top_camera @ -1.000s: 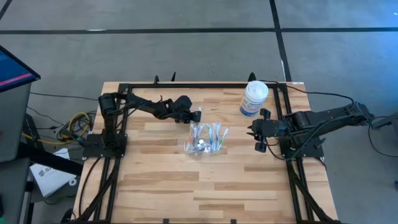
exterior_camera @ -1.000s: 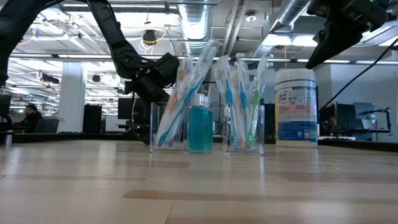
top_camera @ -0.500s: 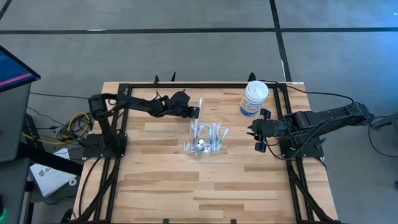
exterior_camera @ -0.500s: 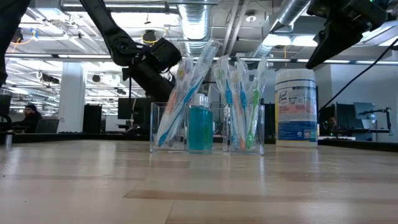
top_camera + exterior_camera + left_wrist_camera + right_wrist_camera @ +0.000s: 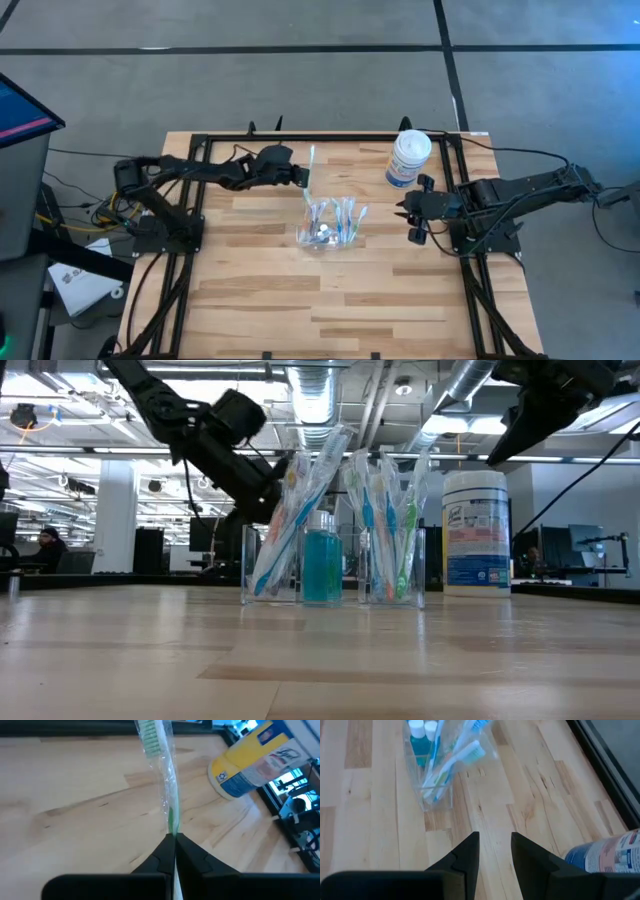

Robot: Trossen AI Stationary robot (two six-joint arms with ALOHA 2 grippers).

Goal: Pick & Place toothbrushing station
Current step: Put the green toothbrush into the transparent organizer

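Left gripper clamped on wrapped green-bristled toothbrush at 11 o'clock of clear plastic toothbrush holder; right gripper narrowly parted, empty, at 3 o'clock.

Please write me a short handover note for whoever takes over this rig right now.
Left pincer: shut on a wrapped green toothbrush, held in the air over the table behind the clear organizer.
Right pincer: open, holding nothing, hovering to the right of the organizer, near the white wipes tub.
Things: the organizer stands mid-table with the remaining toothbrushes upright in its compartments and a blue-filled bottle between them.
Done: one toothbrush gripped and clear of the organizer.
Left: set that toothbrush down; where it goes is not visible. The other brushes and the bottle are not yet handled.
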